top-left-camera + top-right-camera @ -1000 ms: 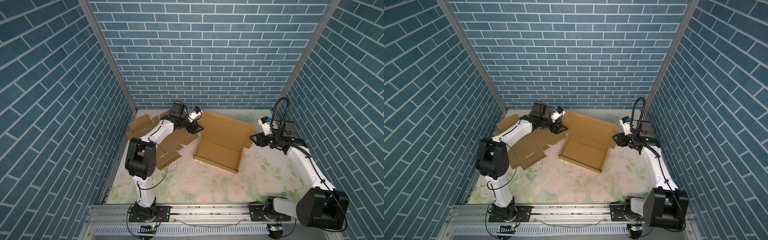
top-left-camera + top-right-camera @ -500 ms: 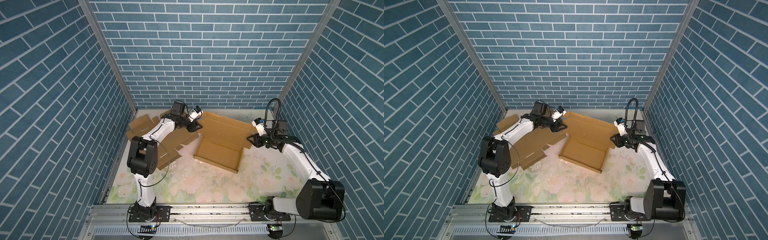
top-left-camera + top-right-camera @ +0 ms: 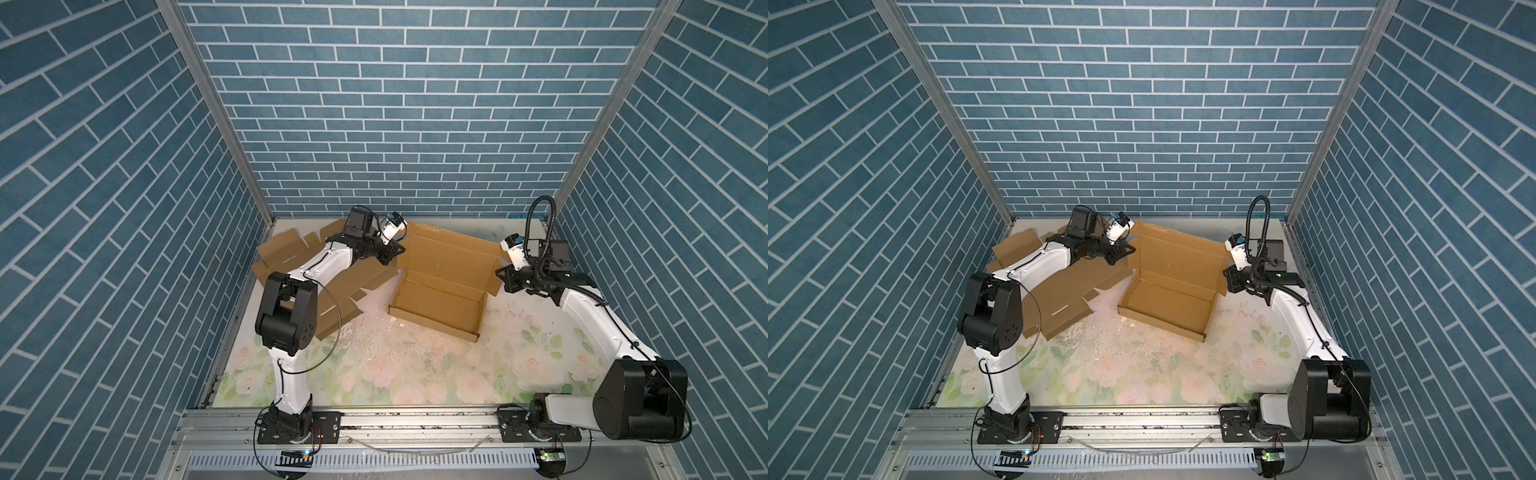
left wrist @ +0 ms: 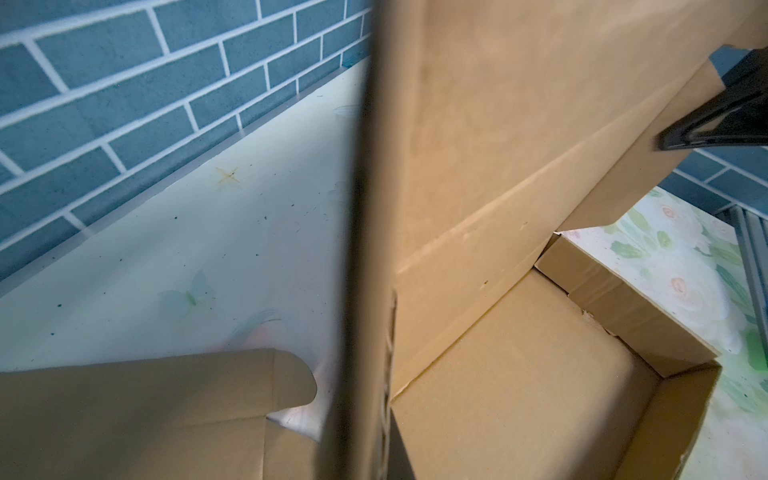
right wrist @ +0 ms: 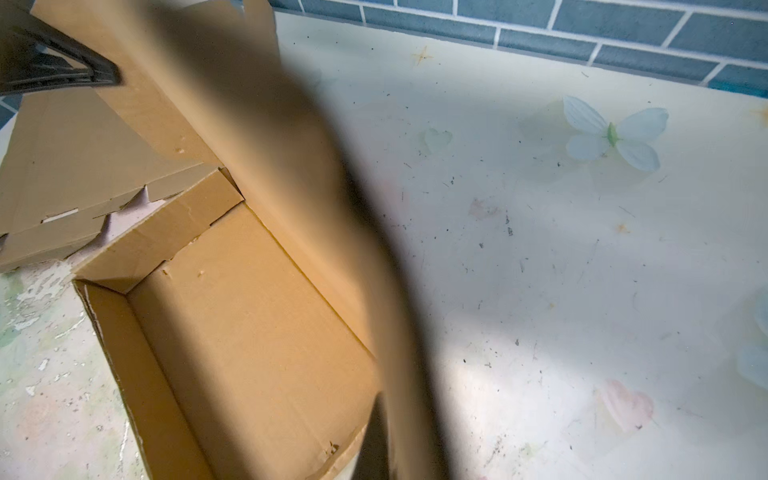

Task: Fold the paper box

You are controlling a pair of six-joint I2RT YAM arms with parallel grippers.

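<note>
The paper box (image 3: 440, 286) sits at the far middle of the worktop (image 3: 415, 374). In both top views you see its shallow tray (image 3: 436, 299) on the near side and its lid (image 3: 451, 255) tilted back on the far side. Only the tray's own bare brown floor and low walls show inside it, and both wrist views look straight in. Your left hand (image 3: 395, 252) is closed tight on the lid's left edge, and the cardboard edge runs through the middle of the left wrist view. Your right hand (image 3: 503, 277) is closed tight on the flap at the lid's right edge. To the left of the box, flat cardboard blanks (image 3: 286, 255) lie spread on the worktop, partly under your left arm.
</note>
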